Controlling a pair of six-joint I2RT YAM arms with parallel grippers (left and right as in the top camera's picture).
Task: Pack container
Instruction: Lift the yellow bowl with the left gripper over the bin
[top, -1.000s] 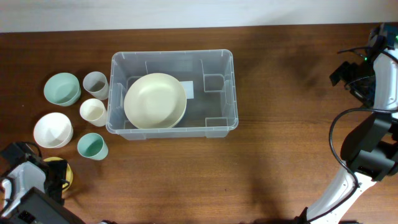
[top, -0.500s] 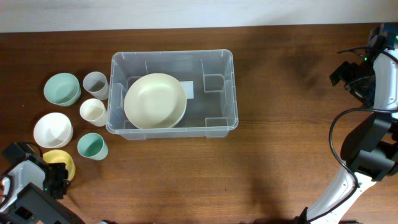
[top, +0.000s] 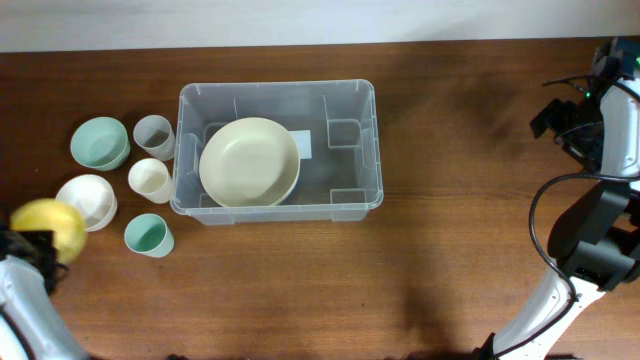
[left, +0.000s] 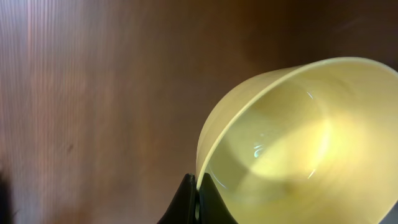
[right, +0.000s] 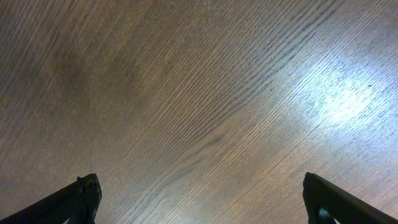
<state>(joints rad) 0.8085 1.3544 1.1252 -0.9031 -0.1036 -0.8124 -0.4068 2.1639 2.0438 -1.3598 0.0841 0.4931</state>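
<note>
The clear plastic container (top: 352, 150) stands mid-table with a large pale yellow-green bowl (top: 249, 161) inside it. At the table's left edge my left gripper (left: 199, 202) is shut on the rim of a small yellow bowl (left: 292, 137), which is lifted and tilted (top: 42, 224). Both black fingers pinch the bowl's wall. Far right, my right gripper (right: 202, 199) hangs open over bare wood with nothing between its fingers (right: 81, 199).
Left of the container stand a teal bowl (top: 99, 142), a white bowl (top: 86, 198), a grey cup (top: 153, 133), a cream cup (top: 149, 179) and a teal cup (top: 147, 235). The right arm (top: 600, 200) occupies the right edge.
My left gripper closed on the yellow bowl's rim and lifted it from the table, up and to the left beside the white bowl. The right arm stayed still.
</note>
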